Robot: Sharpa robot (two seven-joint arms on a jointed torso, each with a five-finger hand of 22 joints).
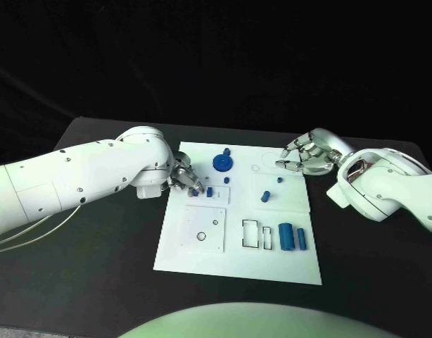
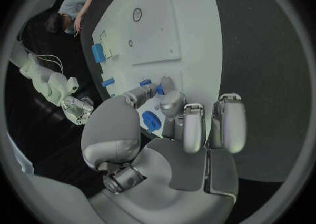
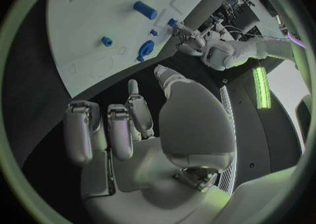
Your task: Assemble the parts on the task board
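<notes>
The white task board (image 1: 238, 248) lies in the middle of the table. My left hand (image 1: 183, 179) reaches over its far left part and pinches a small blue part (image 2: 159, 89) between thumb and a finger, low over the board. Another small blue piece (image 1: 210, 191) stands just beside those fingertips. A round blue disc (image 1: 222, 164) sits farther back, also seen as the disc (image 2: 150, 120) close to the palm. My right hand (image 1: 307, 156) hovers at the board's far right corner, fingers loosely apart and holding nothing; its palm (image 3: 191, 118) faces the board (image 3: 79, 18).
More blue pieces lie on the board: a short peg (image 1: 264, 196), a tiny one (image 1: 280, 179), and two cylinders (image 1: 294, 236) near the front right beside outlined slots (image 1: 255, 234). A raised square plate (image 1: 206, 229) sits front left. Black table (image 1: 94, 282) surrounds the board.
</notes>
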